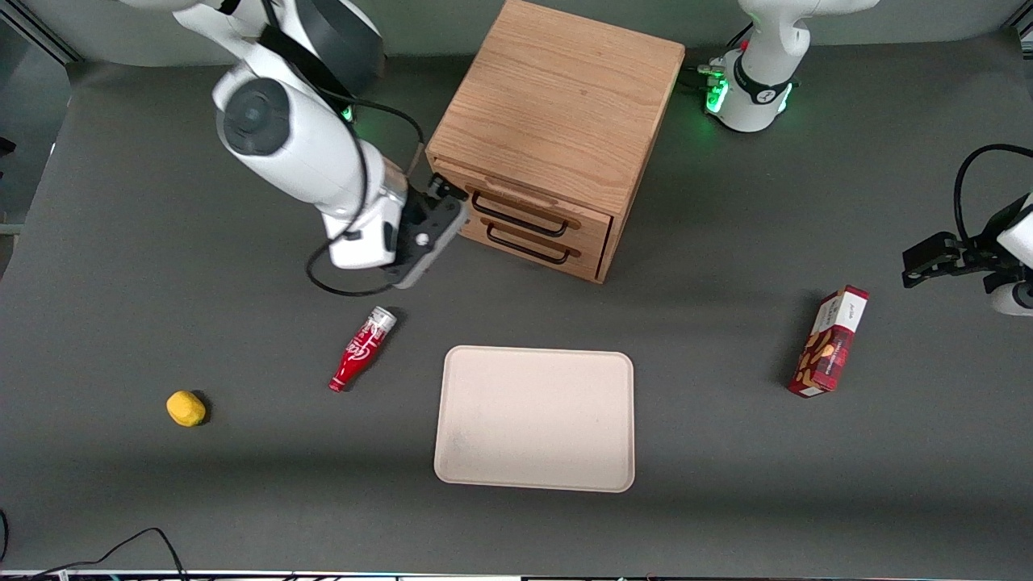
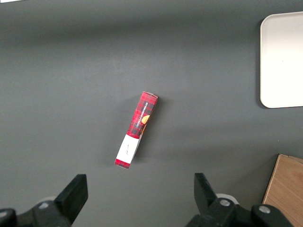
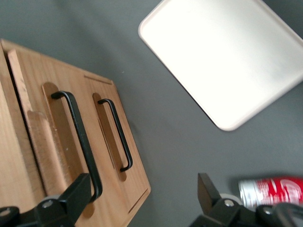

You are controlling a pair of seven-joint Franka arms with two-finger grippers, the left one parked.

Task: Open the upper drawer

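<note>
The wooden cabinet [image 1: 557, 105] stands at the back middle of the table. Its upper drawer [image 1: 565, 211] looks shut, and its black wire handle [image 1: 516, 218] runs above the lower drawer's handle [image 1: 529, 246]. My right gripper [image 1: 436, 226] hovers in front of the cabinet at the working arm's end of the upper handle. In the right wrist view the gripper [image 3: 142, 201] is open and empty. One finger [image 3: 71, 198] sits right by the end of the upper handle [image 3: 78, 137] on the upper drawer [image 3: 47, 142]. The other finger [image 3: 208, 194] is over bare table.
A red bottle [image 1: 361, 349] lies on the table nearer the front camera than the gripper, also in the right wrist view [image 3: 272, 189]. A cream tray [image 1: 535, 418] lies in front of the cabinet. A yellow object [image 1: 186, 408] and a red box [image 1: 831, 341] lie toward opposite table ends.
</note>
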